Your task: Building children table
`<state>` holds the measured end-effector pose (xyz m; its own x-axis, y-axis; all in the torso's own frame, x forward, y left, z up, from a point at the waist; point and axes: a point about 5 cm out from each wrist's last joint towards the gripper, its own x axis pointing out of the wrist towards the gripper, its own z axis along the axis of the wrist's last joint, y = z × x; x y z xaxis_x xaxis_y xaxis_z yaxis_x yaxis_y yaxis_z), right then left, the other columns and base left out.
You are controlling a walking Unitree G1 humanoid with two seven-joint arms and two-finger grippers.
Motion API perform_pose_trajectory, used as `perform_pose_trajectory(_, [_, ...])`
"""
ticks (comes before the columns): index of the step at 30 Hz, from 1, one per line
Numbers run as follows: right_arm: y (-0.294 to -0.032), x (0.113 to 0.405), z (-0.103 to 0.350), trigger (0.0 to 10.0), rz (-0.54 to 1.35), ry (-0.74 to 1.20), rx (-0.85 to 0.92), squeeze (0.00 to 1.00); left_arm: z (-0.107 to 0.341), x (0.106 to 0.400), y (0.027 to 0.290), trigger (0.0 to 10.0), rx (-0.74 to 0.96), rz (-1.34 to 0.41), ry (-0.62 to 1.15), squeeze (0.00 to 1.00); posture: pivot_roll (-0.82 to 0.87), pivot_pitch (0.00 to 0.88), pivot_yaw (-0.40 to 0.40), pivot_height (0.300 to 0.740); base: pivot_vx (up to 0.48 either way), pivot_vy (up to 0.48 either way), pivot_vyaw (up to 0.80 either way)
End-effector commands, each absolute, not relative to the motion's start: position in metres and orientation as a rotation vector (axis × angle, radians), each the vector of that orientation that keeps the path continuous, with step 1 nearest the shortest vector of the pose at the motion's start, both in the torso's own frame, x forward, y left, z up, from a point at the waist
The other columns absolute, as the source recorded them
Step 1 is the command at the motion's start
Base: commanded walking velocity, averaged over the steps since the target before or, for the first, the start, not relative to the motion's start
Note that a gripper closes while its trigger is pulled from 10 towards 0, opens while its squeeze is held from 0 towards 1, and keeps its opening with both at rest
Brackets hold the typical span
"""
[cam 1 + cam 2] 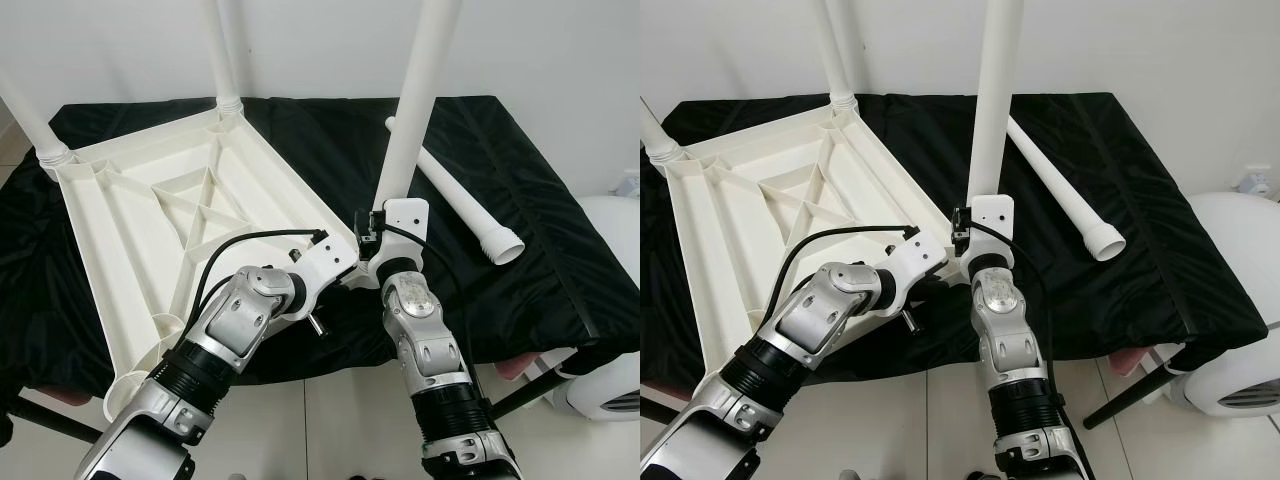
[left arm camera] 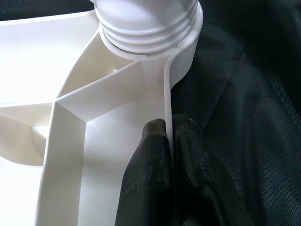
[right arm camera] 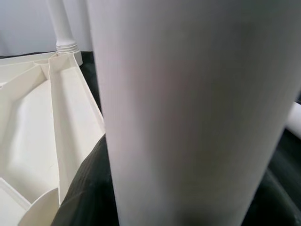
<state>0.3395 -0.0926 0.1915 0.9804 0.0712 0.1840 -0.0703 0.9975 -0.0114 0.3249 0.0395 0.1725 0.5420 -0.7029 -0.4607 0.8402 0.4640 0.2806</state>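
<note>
1. A white plastic children's tabletop [image 1: 180, 220] lies upside down, ribbed underside up, on a desk covered with black cloth [image 1: 520, 230]
2. Two white legs already stand upright in the tabletop's far corners: one at the far left corner [image 1: 30, 125], one at the far middle corner [image 1: 222, 55]
3. A third leg [image 1: 415, 100] stands upright at the near right corner, its threaded end sitting in the corner socket [image 2: 183, 52] in the left wrist view; whether it is fully screwed home cannot be told
4. The left claw [image 2: 169, 141] is closed on the thin rim wall of the tabletop just beside that socket, one black finger on each side, steadying the piece
5. The right claw [image 1: 385, 225] is at the base of the third leg, and the leg looms close in its wrist view; how far its fingers are open cannot be told
6. A fourth leg [image 1: 465, 205] lies loose on the cloth, to the right of the tabletop, threaded end toward the robot
7. An empty socket [image 1: 125, 390] shows at the near left corner
8. Judgement: the build is more than half done; left are finishing the third leg, fitting the fourth, and turning the table upright
</note>
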Motion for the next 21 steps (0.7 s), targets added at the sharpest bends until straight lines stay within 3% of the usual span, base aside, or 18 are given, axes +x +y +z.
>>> perform_pose_trajectory(1, [-0.101,0.340,0.173,10.0,0.054,-0.100,-0.015,1.00,0.173,0.325,0.039,10.0,0.536,-0.951,0.274,0.00,-0.09,0.078,0.020,0.740,0.000,0.000,0.00])
perform_pose_trajectory(21, [-0.147,0.349,0.180,10.0,0.364,-0.135,-0.079,1.00,0.174,0.325,0.039,10.0,0.538,-0.954,0.272,0.00,-0.09,0.079,0.024,0.740,0.000,0.000,0.00])
